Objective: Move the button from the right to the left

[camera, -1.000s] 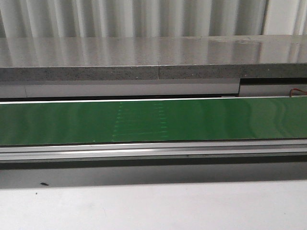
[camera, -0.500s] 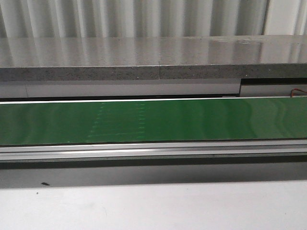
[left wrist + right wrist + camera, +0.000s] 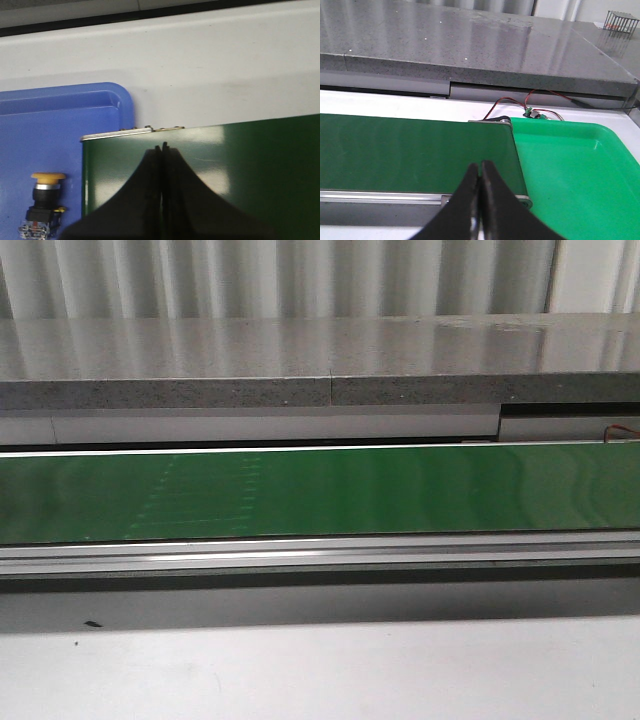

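The button (image 3: 44,204), with its yellow mushroom cap, black collar and boxy contact block, lies in the blue tray (image 3: 60,125) in the left wrist view, beside the end of the green conveyor belt (image 3: 225,170). My left gripper (image 3: 161,148) is shut and empty over the belt's end, apart from the button. My right gripper (image 3: 480,165) is shut and empty over the other end of the belt (image 3: 410,150), next to the green tray (image 3: 570,170), which holds nothing visible. Neither gripper nor the button shows in the front view.
The green belt (image 3: 320,490) runs across the front view between metal rails, with a grey stone ledge (image 3: 320,360) behind and a white table (image 3: 320,670) in front. Red-black wires and a small circuit board (image 3: 535,114) lie behind the green tray.
A faint patterned patch on the belt's surface has drifted to the left in the front view. No gripper or button appears in those frames.
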Robot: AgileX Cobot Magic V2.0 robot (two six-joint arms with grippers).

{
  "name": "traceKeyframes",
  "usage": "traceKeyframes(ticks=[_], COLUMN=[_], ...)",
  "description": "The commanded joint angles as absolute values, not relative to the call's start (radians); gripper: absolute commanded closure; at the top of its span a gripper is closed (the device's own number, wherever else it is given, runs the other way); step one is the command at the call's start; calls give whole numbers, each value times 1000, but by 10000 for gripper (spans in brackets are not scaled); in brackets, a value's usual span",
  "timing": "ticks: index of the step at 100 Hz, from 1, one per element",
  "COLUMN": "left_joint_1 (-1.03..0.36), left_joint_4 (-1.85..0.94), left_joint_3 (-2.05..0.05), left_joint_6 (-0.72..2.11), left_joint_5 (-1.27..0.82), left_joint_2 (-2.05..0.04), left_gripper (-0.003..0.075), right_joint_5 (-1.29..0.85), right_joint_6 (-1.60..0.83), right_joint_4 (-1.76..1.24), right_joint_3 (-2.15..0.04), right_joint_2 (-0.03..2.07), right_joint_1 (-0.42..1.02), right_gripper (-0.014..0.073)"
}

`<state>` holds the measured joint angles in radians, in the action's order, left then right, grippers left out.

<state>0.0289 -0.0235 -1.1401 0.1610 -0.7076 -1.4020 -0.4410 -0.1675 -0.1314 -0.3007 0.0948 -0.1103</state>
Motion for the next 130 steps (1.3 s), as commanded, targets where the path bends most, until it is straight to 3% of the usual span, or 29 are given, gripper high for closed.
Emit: traceKeyframes(ticks=[1,30,95,130], left_joint_1=[-10,-103,-103,-95], left_joint_4=[-37,-69,-139,-139], left_joint_3=[-1094,-842,-457,-280], left_joint_6=[154,154,154,154], left_joint_5=[-611,-472,-403,-272], left_joint_2=[-1299,-1025,-392,-194], left_gripper=[741,741,741,741], right_joint_5=[-354,-354,-354,-354], right_joint_6=[-178,-178,-178,-178], right_joint_4=[-137,-137,-137,-137], right_joint_3=[-326,-326,-326,-326], right_joint_2=[106,106,106,106], right_joint_1=[-112,-112,-112,-112], right_gripper=[662,662,662,662])
